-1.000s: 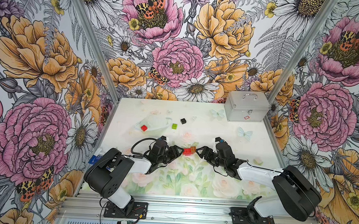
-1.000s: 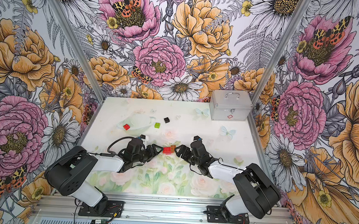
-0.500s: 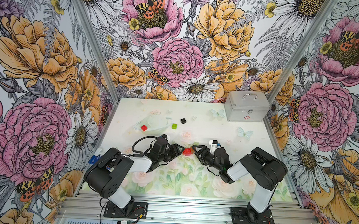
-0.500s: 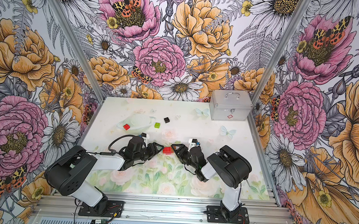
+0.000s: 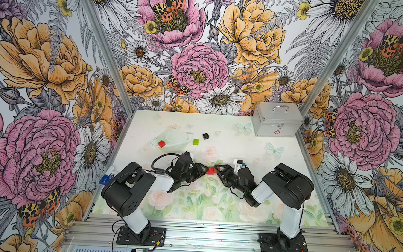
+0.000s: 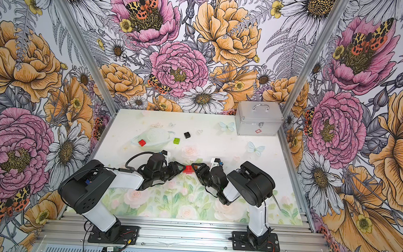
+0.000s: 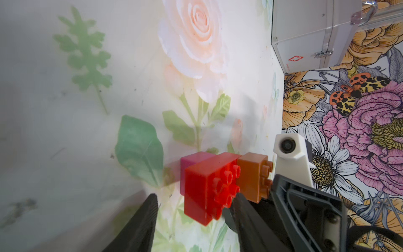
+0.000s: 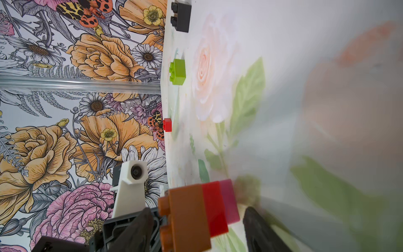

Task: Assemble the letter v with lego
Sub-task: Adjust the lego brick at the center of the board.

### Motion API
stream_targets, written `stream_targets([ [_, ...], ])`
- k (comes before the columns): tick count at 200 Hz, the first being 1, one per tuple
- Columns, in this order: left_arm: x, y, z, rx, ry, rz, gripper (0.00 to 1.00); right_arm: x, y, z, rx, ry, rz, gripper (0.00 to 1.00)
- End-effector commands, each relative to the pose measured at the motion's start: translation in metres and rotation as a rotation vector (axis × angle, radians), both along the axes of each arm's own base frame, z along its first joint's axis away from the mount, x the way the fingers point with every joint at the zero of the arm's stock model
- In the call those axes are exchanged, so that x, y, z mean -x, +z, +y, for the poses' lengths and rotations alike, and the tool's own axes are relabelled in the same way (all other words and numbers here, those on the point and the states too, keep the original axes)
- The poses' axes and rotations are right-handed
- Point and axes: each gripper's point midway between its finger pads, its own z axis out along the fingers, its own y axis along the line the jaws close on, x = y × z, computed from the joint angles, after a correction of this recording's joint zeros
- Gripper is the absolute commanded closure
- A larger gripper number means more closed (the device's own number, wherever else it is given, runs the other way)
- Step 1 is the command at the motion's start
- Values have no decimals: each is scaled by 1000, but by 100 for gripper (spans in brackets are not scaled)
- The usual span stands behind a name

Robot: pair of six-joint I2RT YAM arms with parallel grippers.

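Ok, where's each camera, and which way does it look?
Top views: high above the near edge, looking down on the table; both arms show, left gripper and right gripper flanking the brick stack.
Left wrist: on the left arm, looking past its fingers toward the silver case.
Right wrist: on the right arm, past its fingers, facing the opposite way.
Shared: both wrist views show the brick stack and the other gripper.

Joined bricks (image 7: 207, 189), red, orange-brown and pink: moulded plastic, glossy, faintly translucent. Lime-green brick (image 8: 177, 72) and black brick (image 8: 181, 16): opaque plastic, smooth. Case (image 5: 276, 122): silver metal, satin finish. Desk (image 5: 231, 138): smooth, matt printed sheet. Base rails (image 5: 201, 234): bare ribbed metal, dull sheen.
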Motion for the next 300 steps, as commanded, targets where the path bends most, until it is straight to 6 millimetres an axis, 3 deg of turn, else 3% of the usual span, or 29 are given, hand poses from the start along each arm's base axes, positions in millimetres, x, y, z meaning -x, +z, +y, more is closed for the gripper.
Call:
stream_targets([
  [1, -8, 2, -7, -1, -6, -33, 46, -7, 4, 9, -32, -11, -12, 34],
  [90, -6, -11, -9, 10, -5, -7, 51, -10, 1, 10, -29, -18, -14, 47],
  [109, -6, -12, -8, 8, -3, -4, 50, -10, 3, 11, -31, -14, -20, 40],
  [151, -6, -12, -10, 11, -7, -1, 51, -16, 19, 4, -25, -59, -76, 36],
  [183, -6, -14, -11, 12, -8, 3, 51, -21, 18, -2, -11, -96, -87, 32],
  [240, -7, -15, -11, 10, -11, 6, 51, -24, 16, 4, -17, -88, -85, 46],
  [300, -7, -16, -12, 14, -13, 8, 51, -23, 13, 9, -16, -79, -82, 52],
])
